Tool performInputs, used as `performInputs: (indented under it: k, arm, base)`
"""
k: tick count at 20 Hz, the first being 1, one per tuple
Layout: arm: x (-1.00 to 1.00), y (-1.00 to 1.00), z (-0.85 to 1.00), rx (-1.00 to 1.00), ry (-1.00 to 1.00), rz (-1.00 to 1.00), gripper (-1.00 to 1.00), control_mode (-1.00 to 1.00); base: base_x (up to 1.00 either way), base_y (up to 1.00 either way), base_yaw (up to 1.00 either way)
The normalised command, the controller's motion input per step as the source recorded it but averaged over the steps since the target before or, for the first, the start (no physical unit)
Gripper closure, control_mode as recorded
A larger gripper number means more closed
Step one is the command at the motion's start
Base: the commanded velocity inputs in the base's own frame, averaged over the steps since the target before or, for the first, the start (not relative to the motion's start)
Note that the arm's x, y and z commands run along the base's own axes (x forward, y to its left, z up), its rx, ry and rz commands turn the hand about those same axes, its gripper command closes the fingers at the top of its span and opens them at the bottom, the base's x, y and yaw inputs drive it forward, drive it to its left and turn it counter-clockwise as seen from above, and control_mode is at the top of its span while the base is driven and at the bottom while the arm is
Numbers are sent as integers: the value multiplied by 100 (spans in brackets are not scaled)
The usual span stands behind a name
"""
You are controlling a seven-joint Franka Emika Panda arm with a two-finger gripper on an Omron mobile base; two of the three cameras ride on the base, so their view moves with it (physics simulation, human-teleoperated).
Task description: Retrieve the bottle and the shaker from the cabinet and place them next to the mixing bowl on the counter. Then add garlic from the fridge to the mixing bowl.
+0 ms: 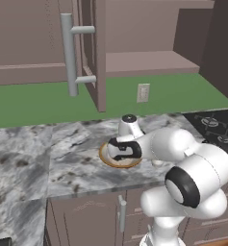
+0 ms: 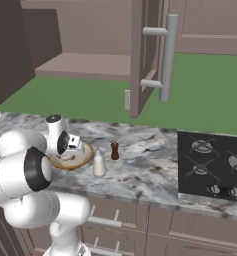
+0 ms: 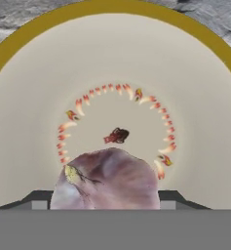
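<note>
1. Hanging over the mixing bowl (image 1: 106,157), the gripper (image 3: 105,202) points straight down into it, with the arm's wrist just above the bowl on the marble counter (image 1: 33,158).
2. The hand view shows a head of garlic (image 3: 107,180) between the two dark finger tips (image 3: 39,199), pale purple with a small yellowish spot on its left side.
3. The fingers stand on either side of the garlic and appear to be grasping it; whether it rests on the bowl's floor cannot be told.
4. The bowl is cream inside with a mustard-brown rim and a ring of small red and orange marks around a dark red mark at its centre.
5. In the right base view, a white bottle (image 2: 99,164) stands upright on the counter just beside the bowl, on its right.
6. A small brown shaker (image 2: 114,150) stands upright near the bottle, a little farther back and to the right.
7. A black stovetop (image 2: 215,165) lies at the right end of the counter, well apart from the bowl.
8. Above the counter the cabinet door (image 1: 94,53) stands open, showing a bare shelf (image 1: 144,62).
</note>
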Motion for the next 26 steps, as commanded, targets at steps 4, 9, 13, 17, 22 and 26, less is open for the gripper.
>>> performInputs:
  k: [4,9,13,17,22,26]
  arm:
    - [0,0,-7,0,0,0,100,-100]
    - [0,0,0,0,0,0,100,-100]
    - [0,0,0,0,0,0,-100,-100]
    - [0,0,0,0,0,0,-100,-100]
    - [0,0,0,0,0,-1,-100,-100]
    - [0,0,21,0,0,-3,-100,-100]
  base:
    - [0,0,0]
    - [0,0,0]
    - [0,0,0]
    - [0,0,0]
    - [0,0,0]
    - [0,0,0]
